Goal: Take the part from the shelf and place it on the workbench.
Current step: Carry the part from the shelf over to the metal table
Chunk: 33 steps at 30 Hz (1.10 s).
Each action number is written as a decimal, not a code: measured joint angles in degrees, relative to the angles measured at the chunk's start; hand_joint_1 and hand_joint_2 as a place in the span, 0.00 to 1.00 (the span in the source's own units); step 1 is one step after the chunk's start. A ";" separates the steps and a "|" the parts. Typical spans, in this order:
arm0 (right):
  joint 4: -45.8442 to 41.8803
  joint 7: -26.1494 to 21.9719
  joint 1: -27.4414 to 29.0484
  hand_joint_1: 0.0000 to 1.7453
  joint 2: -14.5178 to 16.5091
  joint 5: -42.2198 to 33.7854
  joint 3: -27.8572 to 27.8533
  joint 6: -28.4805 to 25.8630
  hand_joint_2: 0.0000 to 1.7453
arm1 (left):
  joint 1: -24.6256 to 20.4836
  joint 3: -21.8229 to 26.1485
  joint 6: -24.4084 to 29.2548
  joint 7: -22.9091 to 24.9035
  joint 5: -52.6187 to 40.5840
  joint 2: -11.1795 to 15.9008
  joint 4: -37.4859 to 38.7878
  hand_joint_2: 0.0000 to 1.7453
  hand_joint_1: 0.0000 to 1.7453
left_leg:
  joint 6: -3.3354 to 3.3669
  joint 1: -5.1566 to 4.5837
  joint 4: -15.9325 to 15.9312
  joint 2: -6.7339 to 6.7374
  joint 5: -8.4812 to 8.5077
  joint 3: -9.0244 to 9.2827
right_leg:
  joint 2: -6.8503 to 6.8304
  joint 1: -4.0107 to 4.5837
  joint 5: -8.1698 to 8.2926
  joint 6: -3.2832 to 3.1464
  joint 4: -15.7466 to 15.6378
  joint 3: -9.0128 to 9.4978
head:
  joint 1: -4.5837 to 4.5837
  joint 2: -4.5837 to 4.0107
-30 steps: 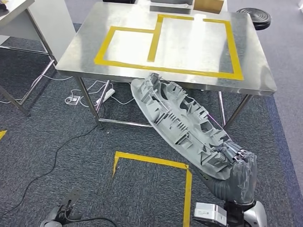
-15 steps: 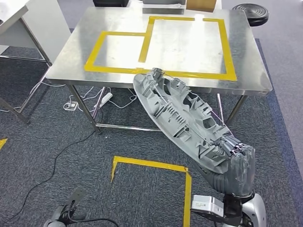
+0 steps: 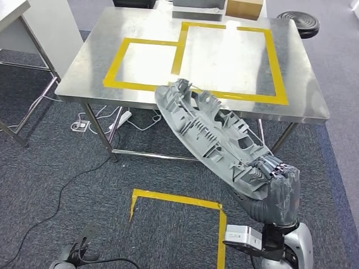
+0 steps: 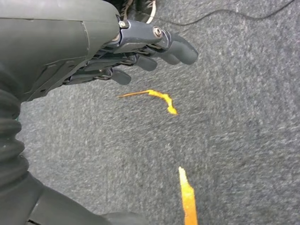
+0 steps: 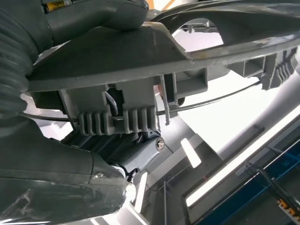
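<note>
Below the part (image 5: 148, 61), wrist view reveals right hand (image 5: 116, 154) fingers.

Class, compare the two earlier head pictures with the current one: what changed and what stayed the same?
The camera shifted, so the workbench sits differently in frame. The far tip of the grey part now overlaps the workbench's near edge. The right hand still holds the part; the left hand still hangs over the carpet.

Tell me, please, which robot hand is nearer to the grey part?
Right. The right robot hand grips the grey part at its near end; the left robot hand hangs low, apart from it.
</note>
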 joint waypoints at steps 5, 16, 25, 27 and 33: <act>0.15 0.01 0.04 1.00 0.00 0.02 -0.01 0.00 1.00 | 0.13 -0.01 0.01 0.01 -0.01 0.05 0.00 1.00 0.00 | 0.15 -0.13 0.01 -0.05 -0.91 0.94 | -0.01 -0.03 -1.02 -0.01 5.61 -4.36 | 0.08 0.00; 1.03 0.43 -1.84 1.00 0.00 0.20 -0.93 -0.43 1.00 | -0.35 -0.38 -0.04 0.20 -0.45 -0.01 0.00 1.00 0.00 | -2.39 -0.46 8.79 -0.10 -6.76 0.57 | 0.06 0.11 5.89 -3.01 -4.33 -2.46 | -0.13 0.00; 1.57 1.01 -3.37 1.00 0.00 2.93 -2.31 -2.73 1.00 | -0.11 -1.18 -0.25 0.49 -0.69 0.09 0.02 1.00 0.00 | -1.66 -0.57 0.59 0.01 1.76 -2.89 | 0.45 0.28 2.23 -2.03 -4.32 1.42 | -0.22 0.00; 1.55 1.11 -3.99 1.00 0.00 3.09 -2.57 -3.02 1.00 | -0.17 -1.21 -0.31 0.54 -0.79 0.00 0.01 1.00 0.00 | -0.77 -0.56 0.17 -0.09 1.42 -2.44 | 0.46 0.39 1.86 -1.32 -4.48 2.02 | -0.23 0.00; 1.58 1.09 -4.85 1.00 0.00 3.20 -2.82 -3.05 1.00 | -0.14 -1.24 -0.34 0.57 -0.85 -0.06 0.02 1.00 0.00 | 0.46 -0.25 -0.09 -0.21 -0.06 -0.12 | 0.01 0.21 -3.72 -0.10 10.38 -6.58 | 0.30 0.00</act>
